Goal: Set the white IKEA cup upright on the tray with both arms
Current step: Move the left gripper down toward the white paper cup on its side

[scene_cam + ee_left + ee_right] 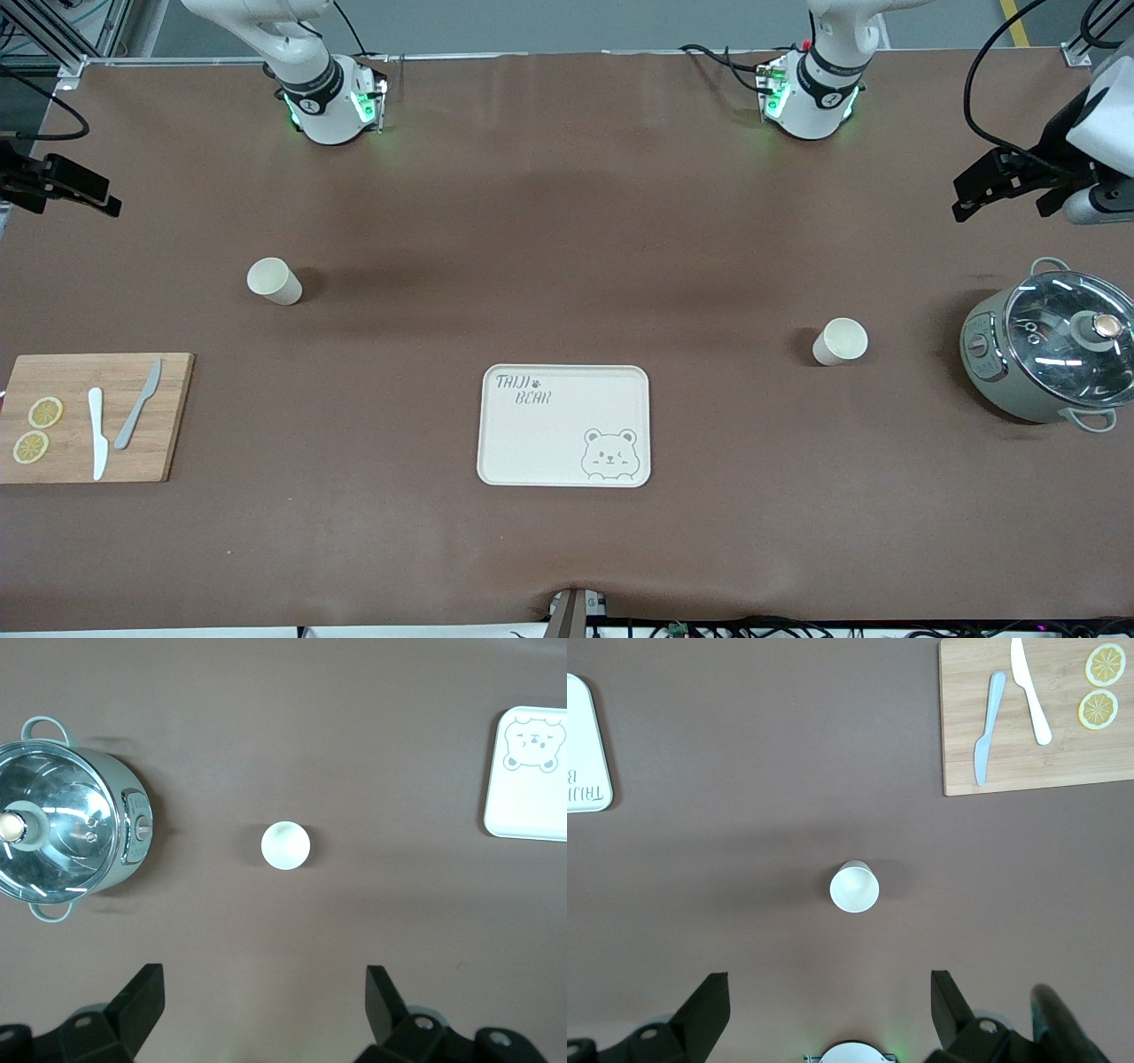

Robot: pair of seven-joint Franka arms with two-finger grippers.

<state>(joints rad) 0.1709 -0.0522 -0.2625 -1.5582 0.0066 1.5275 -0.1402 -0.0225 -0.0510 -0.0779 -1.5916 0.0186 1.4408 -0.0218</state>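
Observation:
Two white cups stand upright with their mouths up. One cup (274, 281) (854, 887) is toward the right arm's end, the other cup (840, 341) (285, 845) toward the left arm's end. The cream tray (564, 425) (528, 806) (583, 744) with the bear drawing lies between them, nearer the front camera, with nothing on it. My left gripper (999, 202) (266, 979) hangs open high over the table beside its cup. My right gripper (62, 199) (830, 979) hangs open high up near its cup. Neither holds anything.
A wooden cutting board (168, 416) (957, 753) with two knives and lemon slices lies at the right arm's end. A grey-green pot (1045, 350) (62, 819) with a glass lid stands at the left arm's end, close to that side's cup.

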